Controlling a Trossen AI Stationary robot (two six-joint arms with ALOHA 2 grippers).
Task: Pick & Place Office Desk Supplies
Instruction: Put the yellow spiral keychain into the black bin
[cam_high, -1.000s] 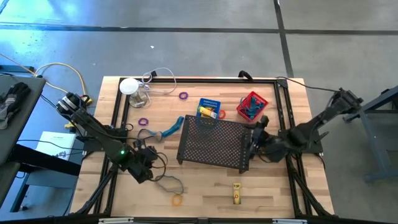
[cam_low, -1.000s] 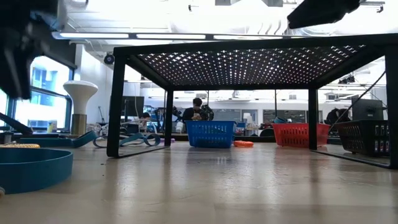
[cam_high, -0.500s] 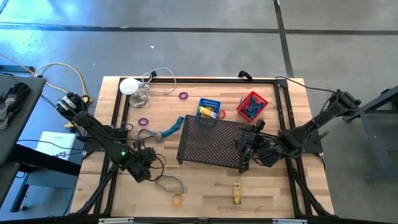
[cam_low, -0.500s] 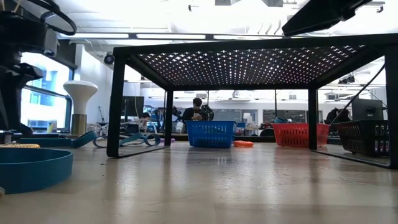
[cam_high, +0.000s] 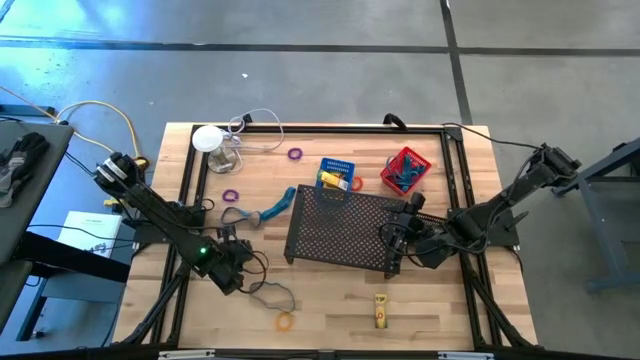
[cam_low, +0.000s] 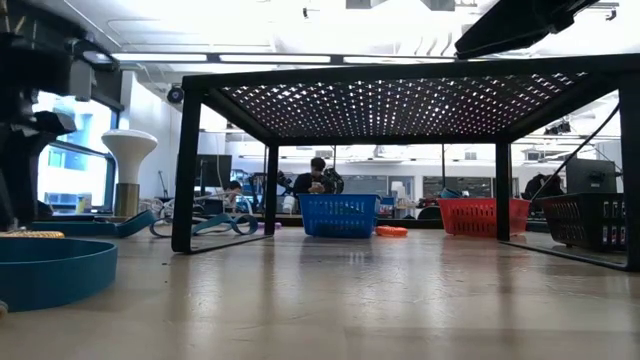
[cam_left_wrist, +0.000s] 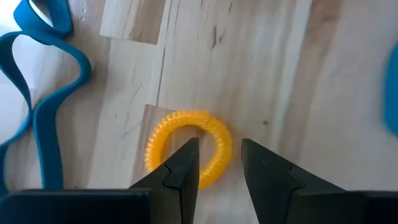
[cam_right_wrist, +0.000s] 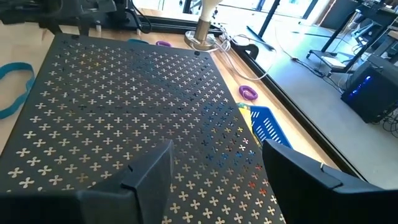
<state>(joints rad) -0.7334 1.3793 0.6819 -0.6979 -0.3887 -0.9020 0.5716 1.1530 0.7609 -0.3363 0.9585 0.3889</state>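
- Wood is the ground of it all: the table (cam_high: 330, 300) carries the supplies, and nothing on it has been shifted in the last second; only the arms have been moved
- The black mesh tray (cam_high: 345, 230) stands in the middle where it stood; its right edge has been reached by the right gripper (cam_high: 396, 236), which was brought in over it from the side and has since been held there; its fingers are spread wide above the mesh and nothing is pinched
- The left gripper (cam_high: 236, 268) has been eased a little towards the table's front; its fingers are parted slightly and empty
- The blue basket (cam_high: 337, 172) and red basket (cam_high: 405, 170) behind the tray are judged to be the likely destinations; that cannot be confirmed
- A blue band (cam_left_wrist: 37, 93) lies loose beside the line of approach
- The orange ring (cam_left_wrist: 158, 134) lies flat on the wood, now framed just ahead of the left fingertips in the wrist view; it has not been lifted; a descent and a close are judged to be what is called for next, with a slip off the thin ring the risk
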